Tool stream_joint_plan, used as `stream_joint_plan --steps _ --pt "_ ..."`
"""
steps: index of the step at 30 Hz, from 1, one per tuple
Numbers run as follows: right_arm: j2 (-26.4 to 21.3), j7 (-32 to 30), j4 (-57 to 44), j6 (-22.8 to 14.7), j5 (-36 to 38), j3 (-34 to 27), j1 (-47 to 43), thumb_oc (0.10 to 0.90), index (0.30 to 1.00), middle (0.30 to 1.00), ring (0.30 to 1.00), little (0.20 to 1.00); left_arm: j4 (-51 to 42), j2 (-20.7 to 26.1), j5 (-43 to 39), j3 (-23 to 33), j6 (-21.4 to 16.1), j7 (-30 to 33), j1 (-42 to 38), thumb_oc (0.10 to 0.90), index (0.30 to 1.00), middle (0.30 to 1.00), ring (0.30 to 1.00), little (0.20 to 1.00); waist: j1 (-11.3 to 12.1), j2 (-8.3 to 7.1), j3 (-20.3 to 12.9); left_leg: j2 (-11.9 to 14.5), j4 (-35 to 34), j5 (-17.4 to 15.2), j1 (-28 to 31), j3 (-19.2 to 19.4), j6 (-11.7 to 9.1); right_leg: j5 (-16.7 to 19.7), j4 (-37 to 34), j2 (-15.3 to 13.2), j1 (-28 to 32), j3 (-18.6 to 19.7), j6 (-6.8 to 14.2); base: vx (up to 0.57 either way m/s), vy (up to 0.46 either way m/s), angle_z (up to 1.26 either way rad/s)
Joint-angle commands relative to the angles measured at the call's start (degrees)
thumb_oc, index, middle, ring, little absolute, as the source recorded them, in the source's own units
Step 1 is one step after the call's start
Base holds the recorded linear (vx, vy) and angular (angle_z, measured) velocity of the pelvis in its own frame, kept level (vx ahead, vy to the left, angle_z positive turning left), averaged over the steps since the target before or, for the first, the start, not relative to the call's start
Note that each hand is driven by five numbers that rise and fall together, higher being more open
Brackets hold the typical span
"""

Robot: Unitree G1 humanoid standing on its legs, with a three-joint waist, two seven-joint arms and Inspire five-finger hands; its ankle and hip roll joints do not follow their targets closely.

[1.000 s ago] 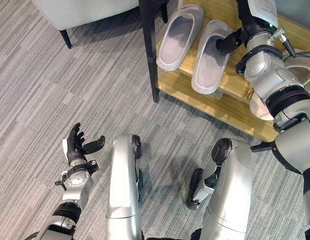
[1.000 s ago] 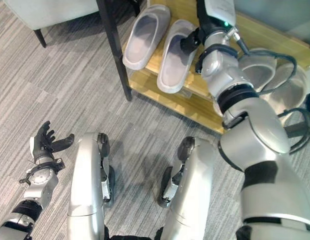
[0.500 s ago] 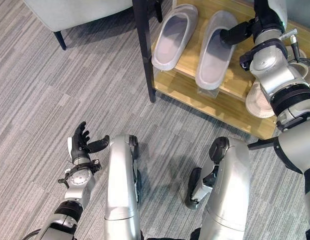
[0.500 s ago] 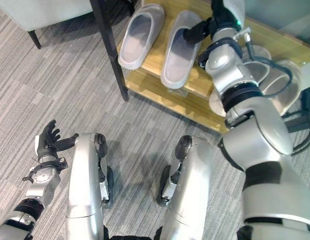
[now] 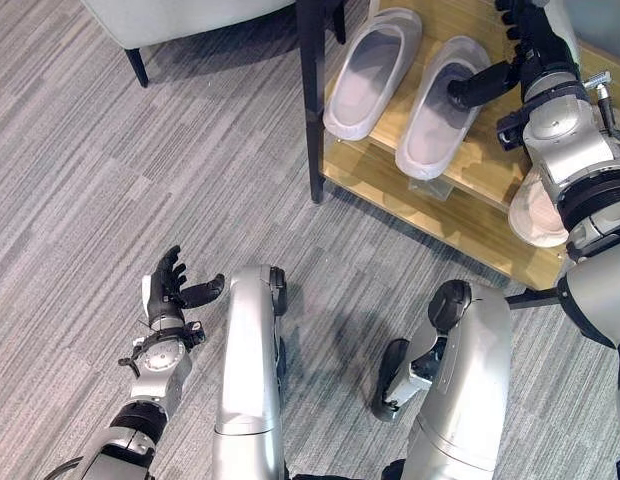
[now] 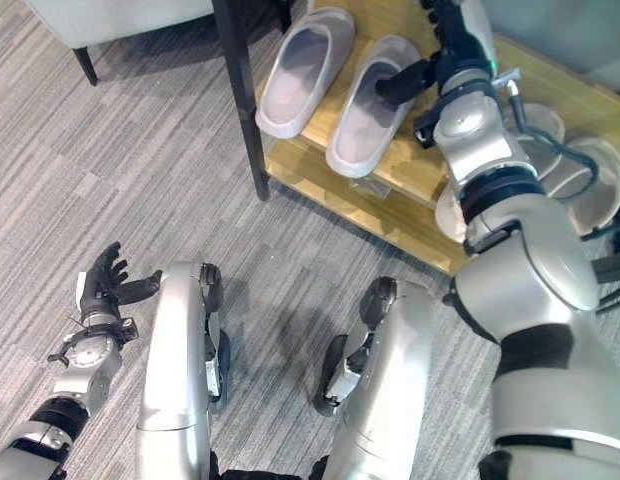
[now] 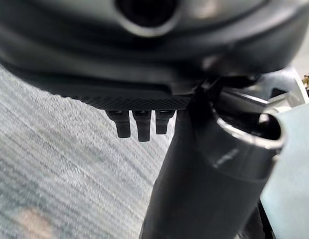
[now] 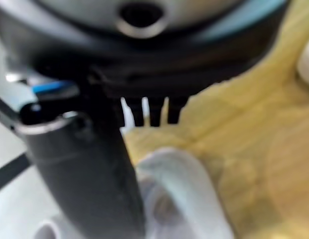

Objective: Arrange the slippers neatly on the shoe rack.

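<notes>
Two pale grey slippers lie side by side on the upper shelf of a wooden shoe rack. The left slipper lies near the rack's black post. The right slipper overhangs the shelf's front edge slightly with its heel. My right hand hovers over the shelf beside this slipper, open, its thumb reaching into the slipper's mouth and its fingers straight past the toe. The right wrist view has the thumb beside the slipper. My left hand hangs open low over the carpet, holding nothing.
More pale slippers lie on the rack's upper shelf at the right. The black post marks the rack's left front corner. A grey-cushioned chair with dark legs stands at the back left. Striped grey carpet covers the floor.
The whole view has shifted with the camera. My right hand stays at the right slipper, with its thumb still in the slipper's mouth. The left hand keeps its open pose.
</notes>
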Motion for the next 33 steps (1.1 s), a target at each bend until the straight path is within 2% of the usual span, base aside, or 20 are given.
stream_joint_plan --steps 1,6,13,21,25,33 --pt "-2.22 0.34 0.52 -2.99 3.08 -1.24 -8.89 0.8 0.9 0.9 0.9 0.9 -3.3 6.59 -0.77 0.84 -3.0 -0.27 -2.85 0.8 0.9 0.9 0.9 0.9 2.47 -0.81 -2.22 0.8 -2.33 2.98 0.18 -5.13 -0.36 -0.9 0.66 0.51 2.88 8.27 2.16 -0.01 0.059 -0.02" --pt "-2.18 1.56 1.7 -2.69 3.82 -1.49 -9.04 0.8 0.9 0.9 0.9 0.9 -2.83 7.34 -0.29 0.99 -2.98 -0.73 -2.86 0.8 0.9 0.9 0.9 0.9 2.29 -0.38 -2.22 0.76 -2.45 3.0 0.18 -4.89 -0.24 -1.1 0.85 0.55 2.88 8.35 2.14 0.0 0.0 0.0" --pt "-4.86 2.23 -3.3 -4.92 8.62 -2.83 -8.25 0.8 0.9 0.9 0.9 0.9 -2.85 7.59 -0.43 2.97 -3.2 -0.72 -0.2 0.8 0.9 0.9 0.9 0.9 2.21 -0.25 -2.22 0.91 -2.84 3.15 0.18 -4.62 -0.3 -1.32 0.99 0.65 2.88 8.71 1.95 0.0 0.0 0.0" --pt "-6.84 5.41 -8.94 -4.6 9.82 0.51 -8.06 0.8 0.9 0.9 0.9 0.9 -3.02 7.54 -0.51 3.03 -3.06 -1.06 -0.37 0.8 0.9 0.9 0.9 0.9 1.74 -0.66 -2.21 0.94 -3.16 3.29 0.18 -4.83 -0.47 -1.14 0.58 0.58 2.88 8.94 1.81 0.0 0.0 0.0" --pt "-7.65 7.39 -12.77 -4.81 13.86 0.11 -6.47 0.8 0.9 0.9 0.9 0.9 -2.18 7.26 -0.81 3.18 -2.88 -1.16 -0.89 0.8 0.9 0.9 0.9 0.9 1.47 -0.75 -2.21 1.23 -3.33 3.37 0.18 -4.9 -0.53 -1.25 0.44 0.56 2.88 8.83 1.82 0.0 0.0 0.0" --pt "-10.66 9.11 -17.71 -5.15 15.29 1.41 -5.63 0.8 0.9 0.9 0.9 0.9 -2.79 7.03 -0.94 3.69 -2.94 -1.32 0.18 0.8 0.9 0.9 0.9 0.9 1.38 -1.08 -2.21 1.38 -3.79 3.67 0.18 -5.13 -0.56 -1.2 0.14 0.55 2.88 8.83 1.71 -0.02 0.002 -0.03"
